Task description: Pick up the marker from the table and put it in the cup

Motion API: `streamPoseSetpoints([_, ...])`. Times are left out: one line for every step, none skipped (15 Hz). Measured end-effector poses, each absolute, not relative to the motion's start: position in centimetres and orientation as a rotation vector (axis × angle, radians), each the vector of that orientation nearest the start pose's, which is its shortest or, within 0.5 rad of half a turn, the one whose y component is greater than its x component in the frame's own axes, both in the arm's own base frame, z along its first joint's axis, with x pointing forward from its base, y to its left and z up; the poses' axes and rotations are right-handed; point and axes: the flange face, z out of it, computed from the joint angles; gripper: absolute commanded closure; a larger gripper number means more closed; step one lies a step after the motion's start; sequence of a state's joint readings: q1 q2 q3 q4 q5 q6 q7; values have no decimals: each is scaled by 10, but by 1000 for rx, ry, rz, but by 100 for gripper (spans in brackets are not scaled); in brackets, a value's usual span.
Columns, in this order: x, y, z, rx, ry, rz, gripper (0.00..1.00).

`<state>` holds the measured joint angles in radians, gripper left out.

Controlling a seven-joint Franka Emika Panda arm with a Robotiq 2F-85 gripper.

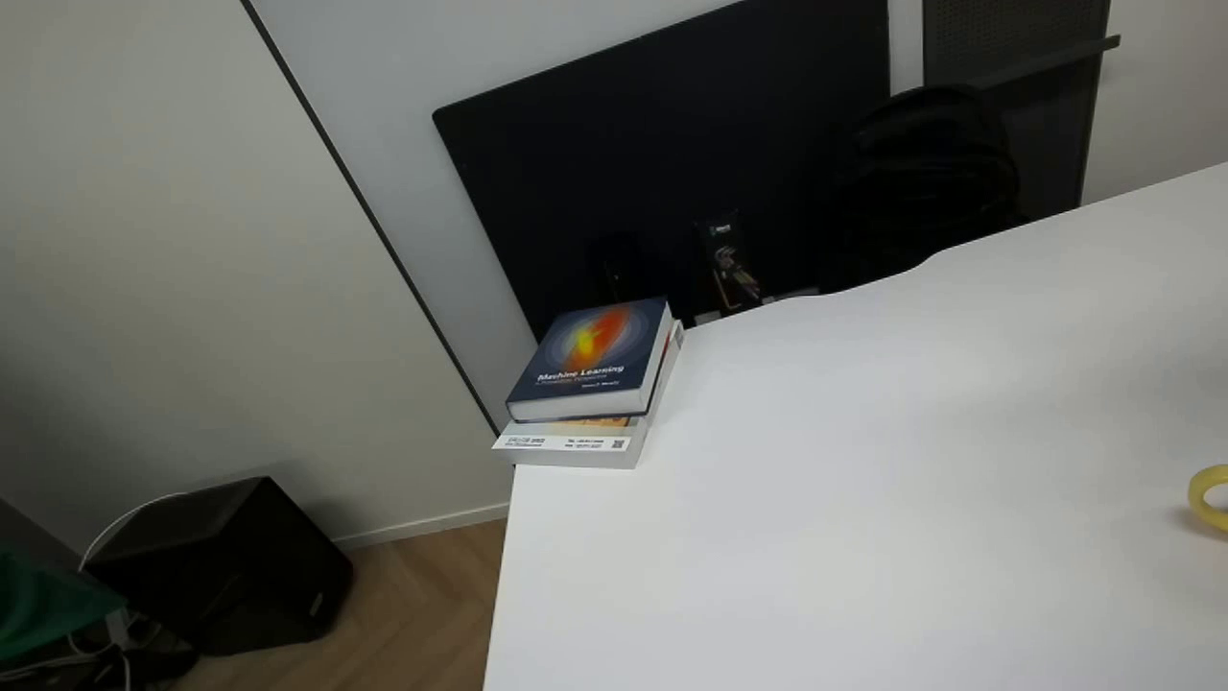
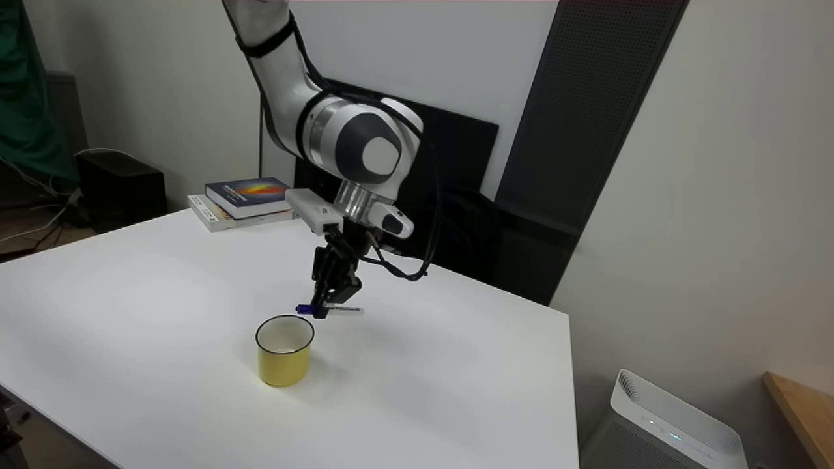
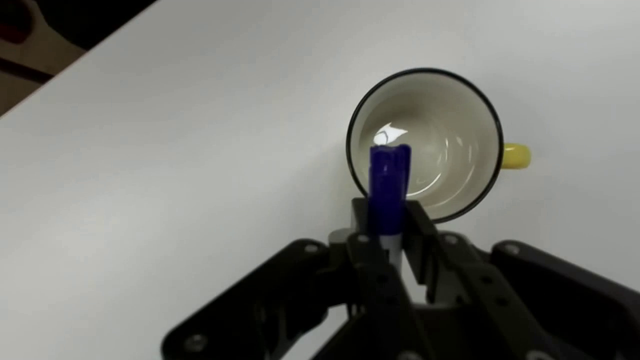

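Note:
My gripper is shut on the marker, which has a blue cap and a white body. The marker lies level, held above the table, just behind the cup's rim in an exterior view. The yellow cup stands upright, with a dark rim and white inside. In the wrist view, the fingertips pinch the marker's blue cap, and the cap's end overlaps the opening of the cup. The white body is partly hidden by the fingers. In an exterior view only the cup's yellow handle shows, without the gripper.
Two stacked books lie at a far corner of the table; they also show in an exterior view. A black panel and a dark backpack are behind the table. A white appliance stands on the floor beside it.

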<state>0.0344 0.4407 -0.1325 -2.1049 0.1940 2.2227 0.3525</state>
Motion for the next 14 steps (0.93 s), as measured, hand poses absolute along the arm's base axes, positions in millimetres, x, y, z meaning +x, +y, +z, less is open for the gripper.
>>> streamPoseSetpoints([540, -46, 185, -2913, 895, 533, 95])
streamPoseSetpoints([539, -45, 186, -2896, 900, 561, 95])
streamPoseSetpoints([538, -43, 185, -2883, 901, 583, 95])
streamPoseSetpoints([537, -41, 185, -2870, 904, 603, 95])
streamPoseSetpoints([536, -39, 185, -2861, 902, 621, 95])
streamPoseSetpoints([535, -36, 184, -2852, 900, 635, 95])
streamPoseSetpoints([534, -32, 184, -2844, 897, 647, 95])
streamPoseSetpoints([534, -28, 184, -2839, 890, 658, 95])
streamPoseSetpoints([533, -25, 184, -2834, 884, 667, 95])
streamPoseSetpoints([533, -20, 183, -2826, 879, 672, 95])
streamPoseSetpoints([533, -16, 183, -2819, 876, 675, 95])
streamPoseSetpoints([533, -13, 183, -2811, 874, 678, 95])
streamPoseSetpoints([533, -10, 183, -2805, 872, 683, 95])
streamPoseSetpoints([532, -7, 182, -2799, 870, 690, 95])
